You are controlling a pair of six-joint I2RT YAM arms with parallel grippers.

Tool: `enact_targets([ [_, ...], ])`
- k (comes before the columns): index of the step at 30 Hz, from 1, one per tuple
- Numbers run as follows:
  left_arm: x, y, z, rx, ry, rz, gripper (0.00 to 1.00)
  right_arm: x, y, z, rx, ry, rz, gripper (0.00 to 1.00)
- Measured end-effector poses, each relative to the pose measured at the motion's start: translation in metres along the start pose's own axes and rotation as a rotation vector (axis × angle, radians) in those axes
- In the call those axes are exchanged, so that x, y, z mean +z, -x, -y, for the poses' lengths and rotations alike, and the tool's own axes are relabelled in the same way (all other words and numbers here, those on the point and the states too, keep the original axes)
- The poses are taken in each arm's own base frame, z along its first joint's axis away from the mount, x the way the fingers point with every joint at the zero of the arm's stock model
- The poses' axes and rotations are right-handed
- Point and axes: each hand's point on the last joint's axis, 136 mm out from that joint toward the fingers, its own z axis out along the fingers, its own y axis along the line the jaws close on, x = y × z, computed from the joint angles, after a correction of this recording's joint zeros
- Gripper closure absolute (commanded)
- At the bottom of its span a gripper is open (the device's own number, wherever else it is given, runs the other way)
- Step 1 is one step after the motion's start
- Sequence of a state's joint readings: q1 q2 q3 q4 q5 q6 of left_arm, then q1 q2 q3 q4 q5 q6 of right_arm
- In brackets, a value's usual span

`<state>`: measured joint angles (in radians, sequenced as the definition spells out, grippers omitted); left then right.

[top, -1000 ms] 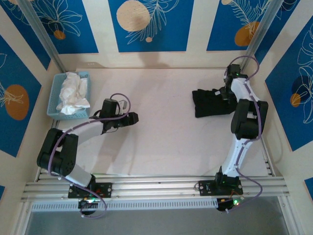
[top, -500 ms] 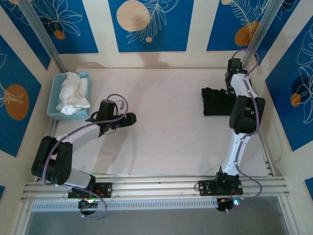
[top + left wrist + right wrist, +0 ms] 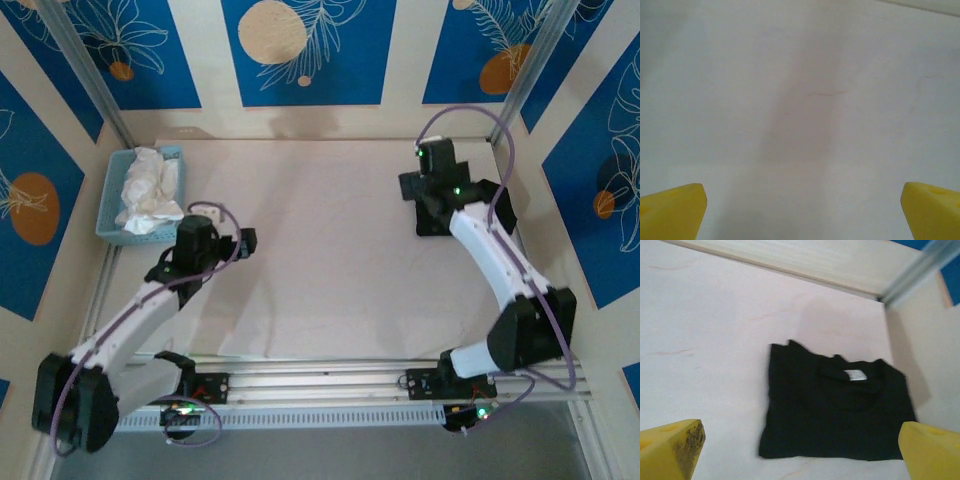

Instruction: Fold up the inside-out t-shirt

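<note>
Basket (image 3: 108,205) with white cloth (image 3: 150,190) sat far left, well apart from the work. My left gripper (image 3: 802,212) hung spread over bare surface (image 3: 800,100), holding nothing. Far right, near the back corner, the t-shirt (image 3: 832,410) lay in a compact folded rectangle, neck label showing. My right gripper (image 3: 800,450) hovered spread above it, empty. I judged the risk to be a fingertip snagging an edge on withdrawal and dragging the fold open.

t-shirt (image 3: 835,412): black, folded into a flat rectangle
neck tag (image 3: 856,374): white, facing up
place: table (image 3: 705,365), far right corner
</note>
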<state>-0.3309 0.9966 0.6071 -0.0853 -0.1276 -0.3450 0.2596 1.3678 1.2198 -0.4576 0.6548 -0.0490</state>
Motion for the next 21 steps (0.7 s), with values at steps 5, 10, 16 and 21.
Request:
enact_targets([
  [5,-0.017,-0.007,-0.034,0.038,0.14,0.107,0.0,-0.008,-0.057,-0.019,0.093,0.071,0.061,0.01],
  [10,-0.013,-0.017,-0.06,0.116,0.27,0.157,0.0,0.012,-0.127,-0.029,0.166,0.08,0.053,0.01],
  [16,0.013,-0.017,-0.07,0.241,0.328,0.237,0.0,0.044,-0.18,-0.019,0.295,0.054,0.041,0.01],
  [21,0.058,-0.04,-0.087,0.355,0.382,0.172,0.01,0.057,-0.166,-0.019,0.333,0.088,0.112,0.01],
])
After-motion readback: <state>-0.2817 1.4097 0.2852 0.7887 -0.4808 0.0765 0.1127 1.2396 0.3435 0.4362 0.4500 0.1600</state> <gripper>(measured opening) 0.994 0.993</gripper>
